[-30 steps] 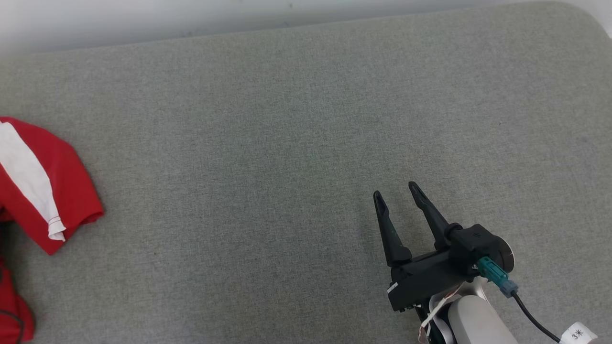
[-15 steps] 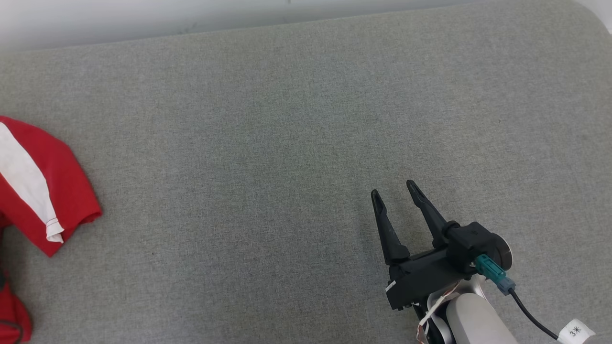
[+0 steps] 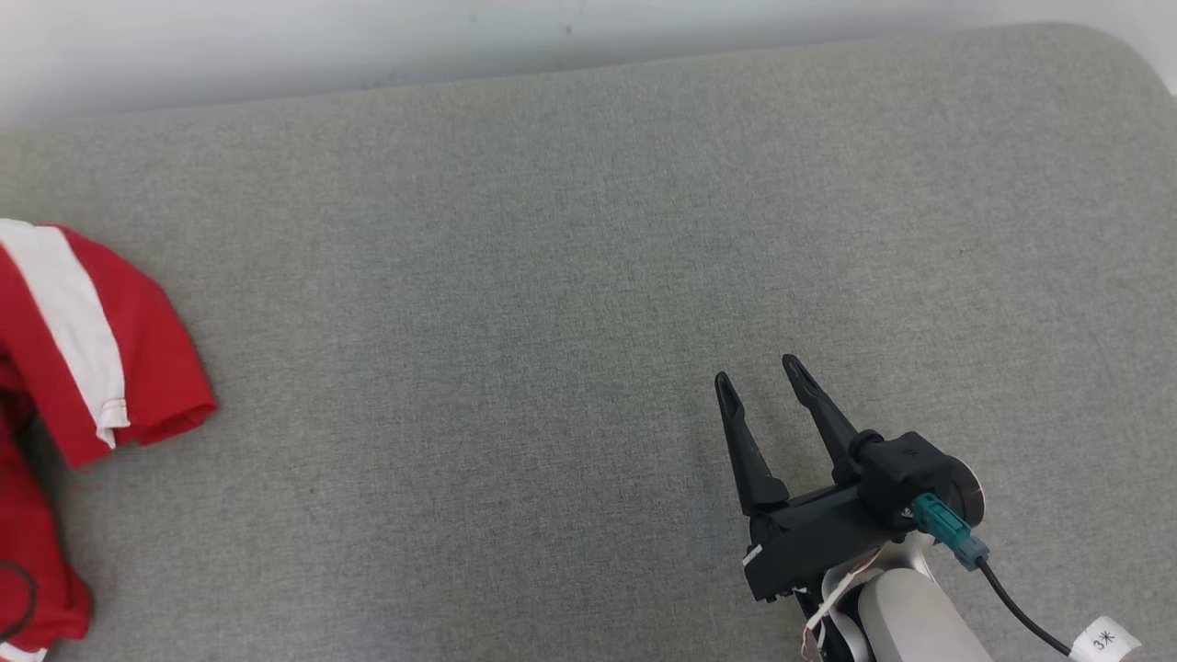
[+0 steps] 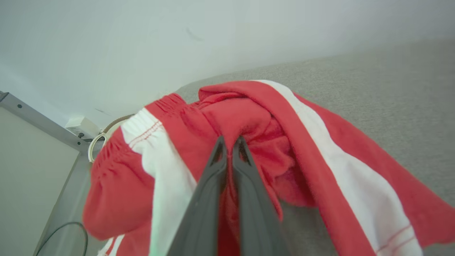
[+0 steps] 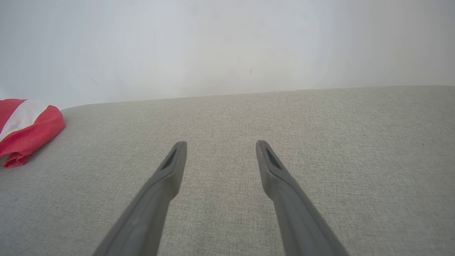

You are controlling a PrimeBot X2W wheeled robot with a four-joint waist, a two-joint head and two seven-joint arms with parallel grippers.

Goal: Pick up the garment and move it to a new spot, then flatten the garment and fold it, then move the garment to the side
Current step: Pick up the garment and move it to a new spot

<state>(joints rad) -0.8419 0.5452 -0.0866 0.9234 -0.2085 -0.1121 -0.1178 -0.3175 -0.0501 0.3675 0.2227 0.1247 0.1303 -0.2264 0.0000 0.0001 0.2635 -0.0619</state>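
Note:
The garment [image 3: 74, 349] is red with white stripes and lies bunched at the left edge of the grey table [image 3: 515, 276] in the head view. Through the left wrist camera, my left gripper [image 4: 231, 142] is shut on a fold of the red garment [image 4: 256, 128], whose cloth bulges around the fingertips. In the head view my right gripper [image 3: 759, 372] hovers open at the lower right, far from the cloth. The right wrist view looks between the open right gripper [image 5: 220, 145] with nothing in it, and the garment [image 5: 25, 124] is at the far left.
A pale wall [image 3: 368, 37] runs behind the table's far edge. In the left wrist view a grey metal frame [image 4: 39, 124], a white box and a dark cable [image 4: 64, 231] sit beyond the table's left end. A black cable [image 3: 1021, 607] trails from my right wrist.
The red garment's fold at the left has risen and shifted slightly right, its white stripe now steeper. The head view has tilted slightly up. The right gripper has stayed open in place.

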